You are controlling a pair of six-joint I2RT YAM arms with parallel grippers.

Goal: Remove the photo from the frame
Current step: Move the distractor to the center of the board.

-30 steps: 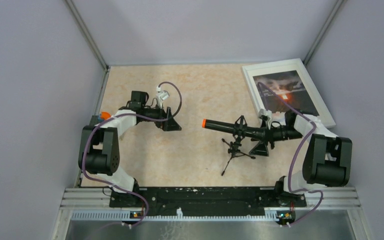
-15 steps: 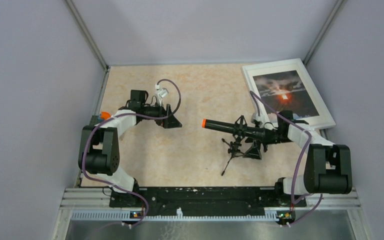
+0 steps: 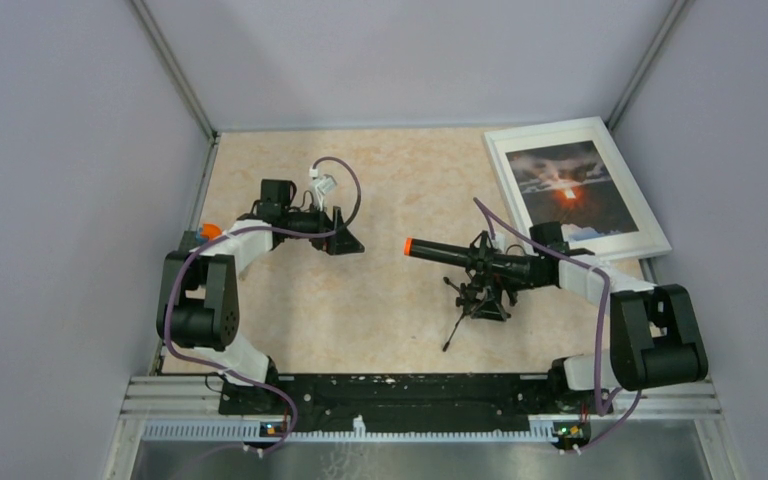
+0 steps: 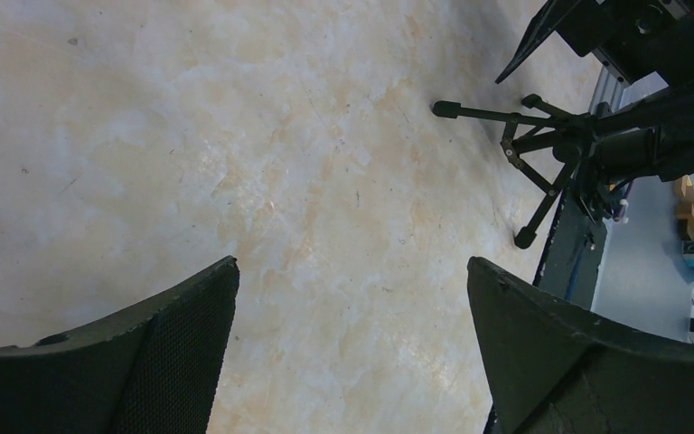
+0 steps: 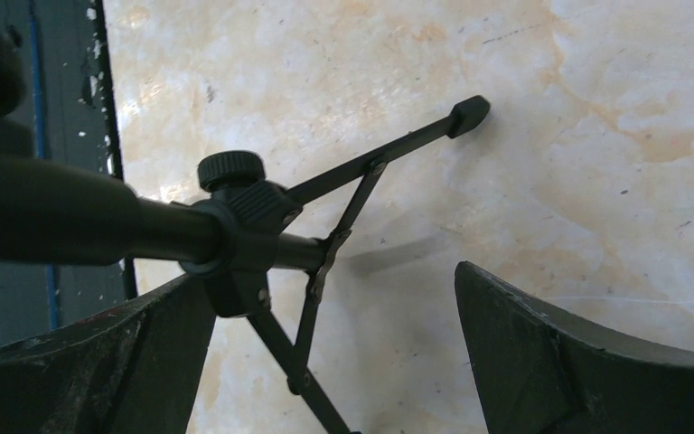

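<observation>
At far right corner of table [image 3: 400, 180]: frame [image 3: 545, 136] lies picture side up, with the photo [image 3: 565, 190] seated inside the white border; orange glow visible at its centre. Neither gripper touches it. Right gripper [image 3: 492, 300] is well short of the frame, down at a small black tripod [image 3: 465, 310] near mid-table. The tripod carries a black tube [image 3: 450, 252] with an orange tip [image 3: 409, 245] pointing toward the left arm. Right wrist view: right gripper [image 5: 334, 280] jaws spread wide, nothing clamped; tripod [image 5: 262, 226] hub and knob sit just beside one finger [image 5: 99, 362], one leg reaching out across the gap between the fingers. Contact between finger and hub: cannot tell. Left gripper [image 3: 345, 243] is raised over bare table on the left half, well apart from the frame and the tripod. Left wrist view: left gripper [image 4: 352, 262] jaws also spread wide, only marbled tabletop between them; tripod [image 4: 551, 154] seen farther off at upper right.
</observation>
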